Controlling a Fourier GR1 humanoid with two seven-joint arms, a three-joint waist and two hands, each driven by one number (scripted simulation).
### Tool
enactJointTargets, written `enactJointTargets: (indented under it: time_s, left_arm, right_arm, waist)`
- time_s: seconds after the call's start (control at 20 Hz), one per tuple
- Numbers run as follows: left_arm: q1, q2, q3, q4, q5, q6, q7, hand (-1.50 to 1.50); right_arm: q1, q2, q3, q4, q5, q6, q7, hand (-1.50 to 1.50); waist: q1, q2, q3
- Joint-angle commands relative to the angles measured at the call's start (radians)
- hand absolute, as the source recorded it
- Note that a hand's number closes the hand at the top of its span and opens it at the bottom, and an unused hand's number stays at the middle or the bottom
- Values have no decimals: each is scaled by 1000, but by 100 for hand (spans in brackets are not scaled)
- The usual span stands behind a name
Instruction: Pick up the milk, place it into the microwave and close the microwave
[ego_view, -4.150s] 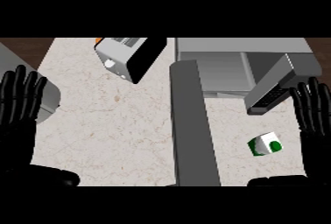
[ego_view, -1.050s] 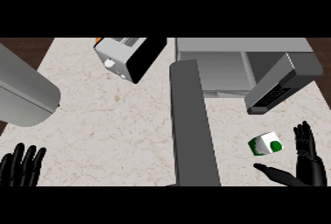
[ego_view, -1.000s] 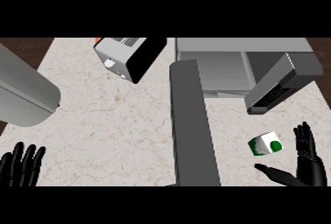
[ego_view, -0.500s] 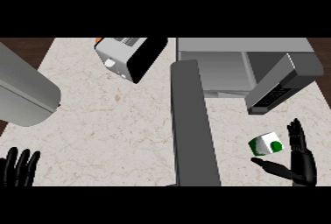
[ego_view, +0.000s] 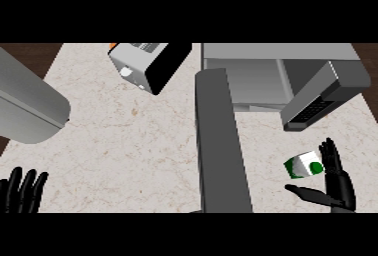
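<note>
Flanking the milk (ego_view: 304, 166), the right hand (ego_view: 336, 187) was spread open just beside it; left hand (ego_view: 22, 192), far across the counter from the milk, rested open.

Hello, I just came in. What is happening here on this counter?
A robot is going for the milk, a small green and white carton on the counter. Its right hand is open beside the carton, fingers to the carton's right, thumb below it, not yet closed on it. The microwave behind stands open. The left hand rests open at the lower left edge.
</note>
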Motion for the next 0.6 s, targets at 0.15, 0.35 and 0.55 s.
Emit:
enactJointTargets:
  time_s: [0.15, 0.35, 0.55]
  left_arm:
    - [-15, 0, 20, 15, 13, -20, 9, -150]
    - [-14, -11, 9, -36, 7, 2, 51, -150]
    - [-44, -11, 5, 22, -4, 4, 17, -150]
  right_arm:
    - [-27, 23, -21, 156, 3, -15, -193, -150]
    - [-101, -10, -42, 188, -16, 14, -144, -150]
    - [-85, -27, -59, 168, -57, 164, -147, 150]
  waist:
    - [1, 2, 1]
    - [2, 2, 1]
    - [-2, 2, 1]
